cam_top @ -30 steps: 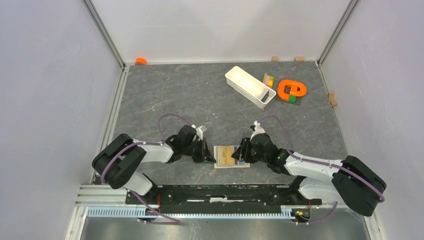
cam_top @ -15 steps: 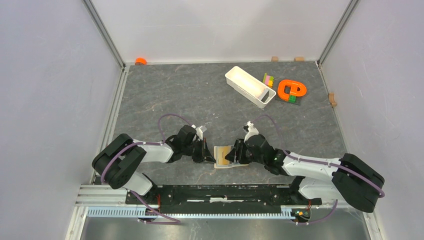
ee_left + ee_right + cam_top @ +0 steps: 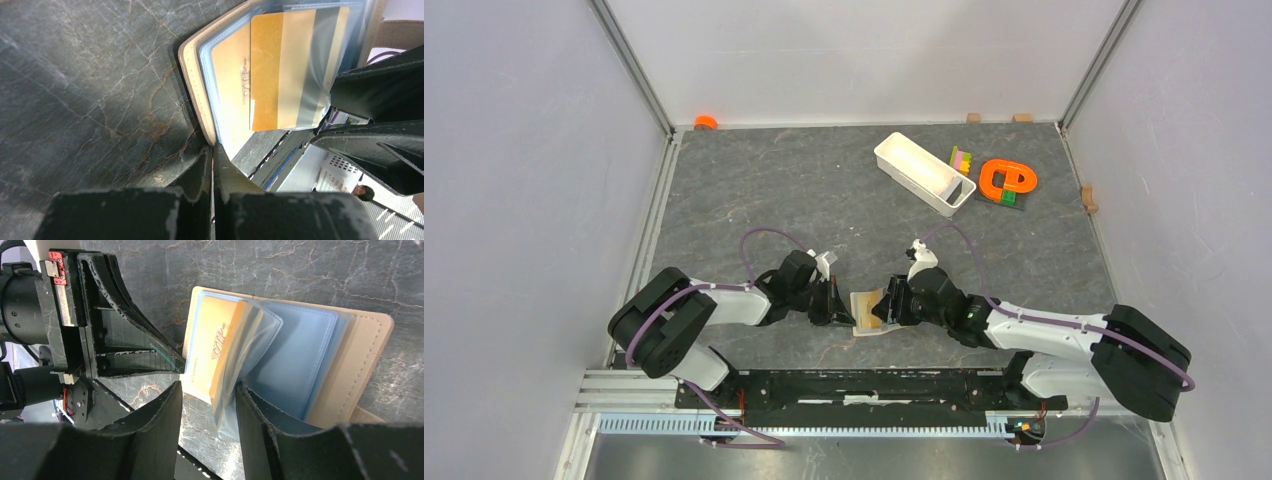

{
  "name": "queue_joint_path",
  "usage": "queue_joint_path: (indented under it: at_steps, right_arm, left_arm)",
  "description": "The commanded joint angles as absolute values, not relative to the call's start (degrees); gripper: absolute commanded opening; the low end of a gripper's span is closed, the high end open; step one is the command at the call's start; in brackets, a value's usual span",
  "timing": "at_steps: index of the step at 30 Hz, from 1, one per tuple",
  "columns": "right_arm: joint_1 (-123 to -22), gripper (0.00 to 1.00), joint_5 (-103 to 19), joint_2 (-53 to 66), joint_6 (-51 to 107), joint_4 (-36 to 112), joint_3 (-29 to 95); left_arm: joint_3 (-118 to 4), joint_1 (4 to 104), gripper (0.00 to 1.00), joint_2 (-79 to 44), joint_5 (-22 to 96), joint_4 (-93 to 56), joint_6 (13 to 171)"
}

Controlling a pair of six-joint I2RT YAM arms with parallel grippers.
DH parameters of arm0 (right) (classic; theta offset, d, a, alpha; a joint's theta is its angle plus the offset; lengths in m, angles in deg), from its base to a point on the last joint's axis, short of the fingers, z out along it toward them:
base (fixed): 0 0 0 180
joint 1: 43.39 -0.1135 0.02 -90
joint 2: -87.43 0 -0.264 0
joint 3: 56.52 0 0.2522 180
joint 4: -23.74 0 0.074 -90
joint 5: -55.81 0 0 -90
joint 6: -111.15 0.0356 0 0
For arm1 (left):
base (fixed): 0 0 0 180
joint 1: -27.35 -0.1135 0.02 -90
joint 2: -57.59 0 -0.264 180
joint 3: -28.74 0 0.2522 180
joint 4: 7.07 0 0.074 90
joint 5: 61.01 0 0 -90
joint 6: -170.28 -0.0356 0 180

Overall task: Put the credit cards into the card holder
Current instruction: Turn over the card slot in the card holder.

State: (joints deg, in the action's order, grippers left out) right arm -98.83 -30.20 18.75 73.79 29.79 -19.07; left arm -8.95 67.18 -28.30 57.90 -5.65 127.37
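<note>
The tan card holder (image 3: 867,310) lies open on the table between my two grippers, with pale blue clear sleeves (image 3: 295,355) inside. One sleeve holds a yellow card with red print (image 3: 212,347), and an orange, cream and grey striped card (image 3: 290,70) sits beside it. No black card shows. My left gripper (image 3: 213,148) is shut on the holder's left edge (image 3: 192,85). My right gripper (image 3: 210,390) is open, and a lifted sleeve leaf with the striped card stands between its jaws. Its right finger rests on the blue sleeves.
A long white tray (image 3: 924,173) stands at the back right, with coloured blocks (image 3: 962,158) and an orange ring-shaped toy (image 3: 1006,180) beside it. A small orange object (image 3: 706,122) sits at the back left corner. Small wooden blocks (image 3: 1088,198) lie along the right wall.
My right gripper has moved left over the card holder and pushed the sleeve leaves up and leftward, so the holder looks narrower from above. The left gripper has stayed put.
</note>
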Motion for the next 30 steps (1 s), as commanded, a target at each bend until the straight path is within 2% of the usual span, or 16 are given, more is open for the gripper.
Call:
queue_joint_path:
  at_steps: [1, 15, 22, 30]
  right_arm:
    - [-99.7, 0.48, -25.8, 20.3, 72.9, 30.2, -16.4]
    - [-100.3, 0.48, -26.9, 20.4, 71.8, 25.3, -16.4]
    - [-101.1, 0.48, -24.6, 20.0, 71.1, 27.9, -15.1]
    - [-101.6, 0.48, -28.7, 15.9, 70.9, 25.3, -14.4]
  left_arm:
    - [-8.1, 67.2, 0.02, -28.1, 56.5, -6.4, 127.7]
    - [-8.1, 67.2, 0.02, -28.2, 56.5, -6.4, 127.8]
    - [-8.1, 67.2, 0.02, -28.1, 56.4, -6.4, 127.8]
    - [-8.1, 67.2, 0.02, -28.1, 56.4, -6.4, 127.7]
